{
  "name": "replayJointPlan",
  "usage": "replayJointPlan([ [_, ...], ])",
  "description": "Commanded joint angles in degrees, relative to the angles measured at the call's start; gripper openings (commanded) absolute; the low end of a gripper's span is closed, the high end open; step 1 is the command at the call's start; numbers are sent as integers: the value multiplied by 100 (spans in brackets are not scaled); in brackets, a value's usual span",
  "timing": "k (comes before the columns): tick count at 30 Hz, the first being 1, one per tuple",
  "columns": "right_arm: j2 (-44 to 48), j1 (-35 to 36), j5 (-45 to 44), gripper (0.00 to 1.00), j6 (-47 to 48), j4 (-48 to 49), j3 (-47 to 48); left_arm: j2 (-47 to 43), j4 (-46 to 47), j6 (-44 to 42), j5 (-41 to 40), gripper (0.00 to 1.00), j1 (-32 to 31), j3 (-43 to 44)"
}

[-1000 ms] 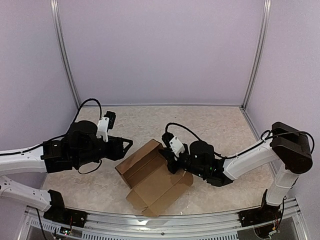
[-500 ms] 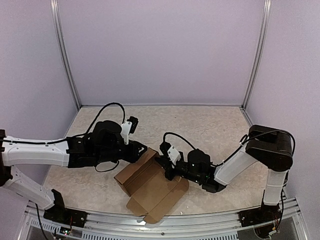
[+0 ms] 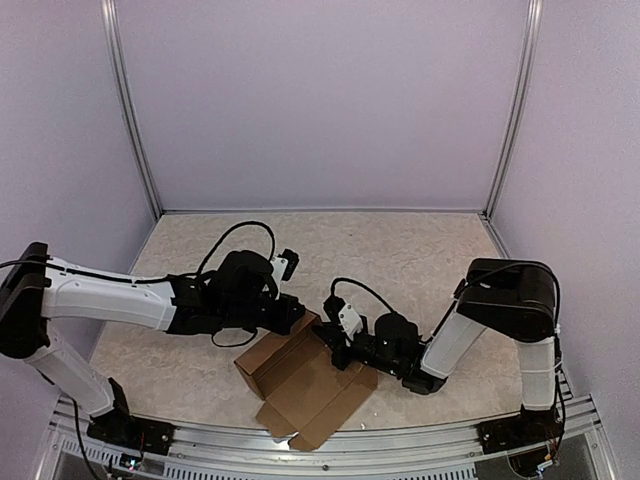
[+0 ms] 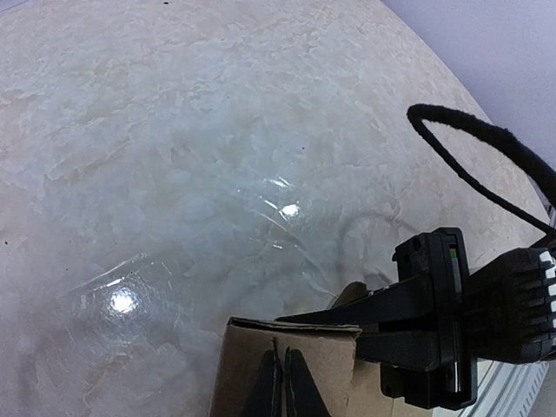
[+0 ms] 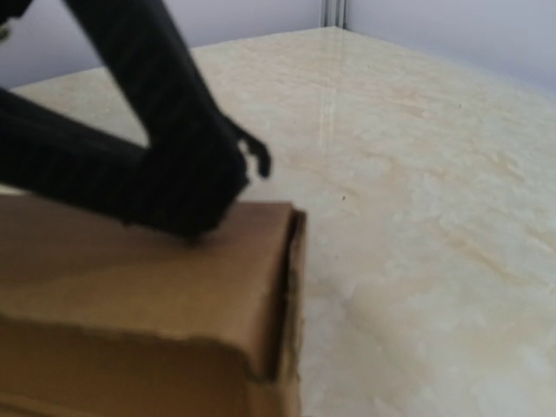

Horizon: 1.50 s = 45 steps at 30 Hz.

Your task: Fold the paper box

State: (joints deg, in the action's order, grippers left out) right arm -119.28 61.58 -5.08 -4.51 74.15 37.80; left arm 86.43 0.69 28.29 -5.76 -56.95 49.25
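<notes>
The left gripper (image 4: 282,363) and right gripper (image 3: 334,343) are both pressing, clenched, at the far corner of the box (image 3: 300,388), which is looking light, stiff and crease-prone, best pinched at flap edges.

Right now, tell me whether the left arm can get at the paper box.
Probably yes: the left gripper is shut at the far top edge of the paper box, nothing between them.

Pale lilac walls (image 3: 320,100) on 3 sides, w/ metal posts (image 3: 128,110) in corners. The surface (image 3: 430,250) is beige marble-look, w/ glare spots (image 4: 122,301).
</notes>
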Motion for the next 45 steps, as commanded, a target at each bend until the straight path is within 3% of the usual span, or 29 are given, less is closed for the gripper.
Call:
replayJointPlan([
  [1,-252,-36,14,0,-203,599,-78,241,63,71,169,3,13,183],
  [8,-411,-40,-198,0,-301,812,-174,390,-51,153,122,0,-24,184],
  [12,-458,-23,-244,11,-309,786,-168,422,-51,193,116,0,-89,205],
  [22,-448,33,-383,21,-288,746,-103,600,-234,247,123,0,-201,370],
  [45,-517,133,-681,16,-232,576,236,769,-200,333,109,0,-282,375],
])
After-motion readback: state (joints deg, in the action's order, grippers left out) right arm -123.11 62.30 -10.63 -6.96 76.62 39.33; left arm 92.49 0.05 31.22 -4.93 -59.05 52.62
